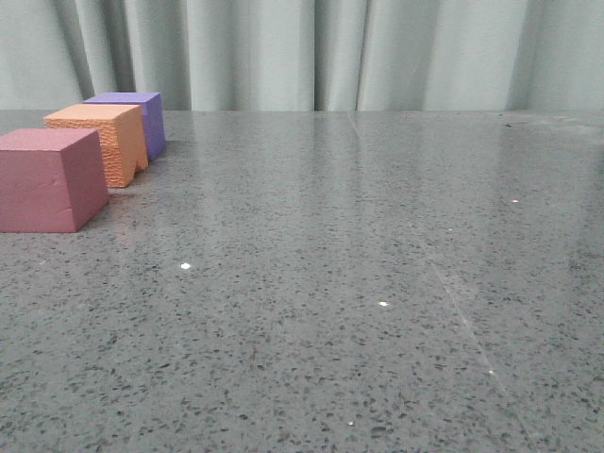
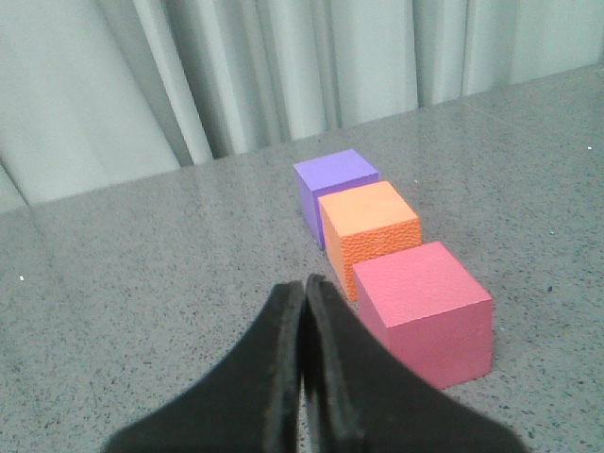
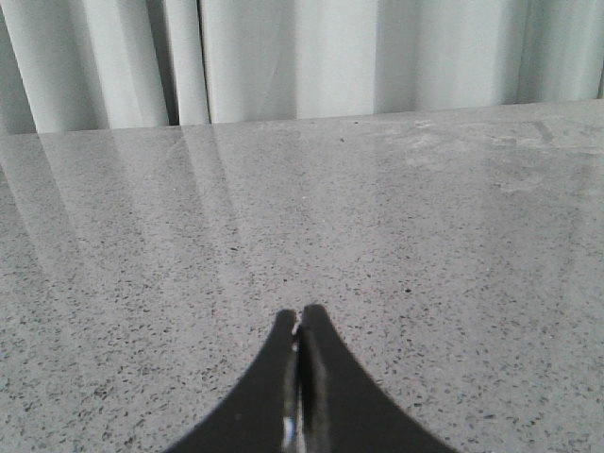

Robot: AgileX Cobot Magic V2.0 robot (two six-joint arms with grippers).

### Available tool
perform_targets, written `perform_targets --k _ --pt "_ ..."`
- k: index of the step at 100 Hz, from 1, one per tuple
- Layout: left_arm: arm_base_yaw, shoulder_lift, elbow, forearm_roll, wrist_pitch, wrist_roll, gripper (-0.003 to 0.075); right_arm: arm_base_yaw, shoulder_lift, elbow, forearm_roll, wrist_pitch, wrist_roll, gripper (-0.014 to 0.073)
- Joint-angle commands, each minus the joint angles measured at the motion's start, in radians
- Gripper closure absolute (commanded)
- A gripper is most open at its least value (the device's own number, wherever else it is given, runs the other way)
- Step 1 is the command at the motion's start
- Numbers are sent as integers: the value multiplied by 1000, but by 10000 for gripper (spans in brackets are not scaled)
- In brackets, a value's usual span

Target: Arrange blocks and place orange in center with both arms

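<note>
Neither gripper shows in the front view. On the far left of the grey speckled stone tabletop (image 1: 359, 283) three foam cubes stand in a row that runs away from the camera: a dusty pink-red foam cube (image 1: 49, 179) nearest, a bright orange foam cube with pebbled sides (image 1: 102, 140) behind it, and a purple foam cube (image 1: 134, 119) farthest back. The orange one sits in the middle of the row, very close to both neighbours; whether they touch cannot be told. Its lower front edge has a small notch. The glossy tabletop carries faint reflections and a few bright specks. A pale grey-green pleated curtain (image 1: 377, 52) hangs behind the table.

In the left wrist view the black left gripper (image 2: 303, 288) has its two curved fingers pressed together, clenched with nothing between them, above bare tabletop. The three cubes lie just beside and beyond its tips, apart from it: pink-red (image 2: 427, 311) closest, orange (image 2: 370, 234) in the middle with its rough side facing the camera, purple (image 2: 335, 184) beyond. The curtain (image 2: 142, 75) backs the table.

In the right wrist view the black right gripper (image 3: 300, 321) is likewise clenched, fingers meeting at the tips and holding nothing, over bare speckled tabletop (image 3: 425, 236), with the curtain (image 3: 283, 57) beyond. No cube is in this view.
</note>
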Motion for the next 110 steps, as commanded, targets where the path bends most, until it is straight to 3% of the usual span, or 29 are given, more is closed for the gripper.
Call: perform_targets --k 1,53,110 --pt "34 -21 29 -88 -167 78 739 -6 -19 -14 1 -82 -7 653" --pt "159 -332 327 -136 -171 78 739 -6 -19 -14 1 -82 -7 653" --pt "159 -397 376 -157 -182 47 739 -6 -19 -14 1 -82 -7 653"
